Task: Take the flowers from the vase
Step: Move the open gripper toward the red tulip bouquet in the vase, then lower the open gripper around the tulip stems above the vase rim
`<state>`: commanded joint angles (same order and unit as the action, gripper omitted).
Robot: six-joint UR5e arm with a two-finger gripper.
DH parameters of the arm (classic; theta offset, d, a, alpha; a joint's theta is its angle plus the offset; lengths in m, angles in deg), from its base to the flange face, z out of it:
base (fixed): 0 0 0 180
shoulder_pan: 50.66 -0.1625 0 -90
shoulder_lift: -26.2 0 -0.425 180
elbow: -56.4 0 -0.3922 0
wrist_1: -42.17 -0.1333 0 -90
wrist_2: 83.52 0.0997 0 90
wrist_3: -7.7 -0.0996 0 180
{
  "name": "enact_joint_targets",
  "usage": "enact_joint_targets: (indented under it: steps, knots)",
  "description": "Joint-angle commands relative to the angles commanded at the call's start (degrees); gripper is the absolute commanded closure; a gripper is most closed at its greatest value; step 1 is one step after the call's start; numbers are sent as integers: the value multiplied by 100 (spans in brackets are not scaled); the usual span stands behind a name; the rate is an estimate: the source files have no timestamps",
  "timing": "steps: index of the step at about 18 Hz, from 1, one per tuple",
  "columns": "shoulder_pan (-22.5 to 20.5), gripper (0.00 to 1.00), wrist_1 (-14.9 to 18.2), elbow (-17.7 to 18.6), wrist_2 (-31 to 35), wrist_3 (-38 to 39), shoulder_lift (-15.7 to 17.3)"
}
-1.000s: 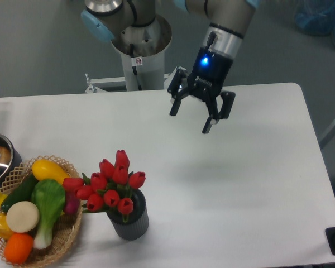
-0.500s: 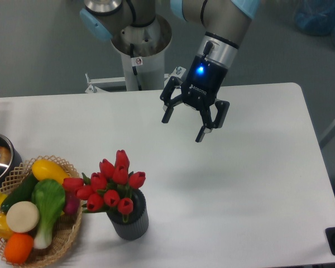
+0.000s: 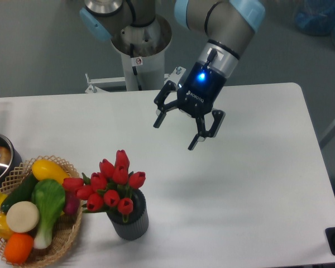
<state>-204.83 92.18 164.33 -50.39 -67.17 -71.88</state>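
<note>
Gripper (image 3: 176,134) spread wide, empty, hanging above the table (image 3: 257,184). Flowers (image 3: 110,184) upright in the vase (image 3: 129,222), near the front edge, at about 7 o'clock from the gripper. Best approach: centre over the bunch, descend straight, close low around the stems, not the blooms.

**Camera placement**

A single fixed view is provided, set high at the table's (image 3: 257,184) near edge and aimed down and across toward the arm's base column (image 3: 138,53). Most of the tabletop is covered from middle distance.
</note>
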Motion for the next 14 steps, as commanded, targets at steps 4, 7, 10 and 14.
enact_joint_targets:
  steps: [4, 7, 10, 14]
  knots:
    - [176, 0, -105, -18, -18, -80, -229]
    - [221, 0, -150, -17, -96, -89, -264]
    - [221, 0, -158, -26, -228, -133, -335]
    - [256, 0, -246, -96, -193, -141, -484]
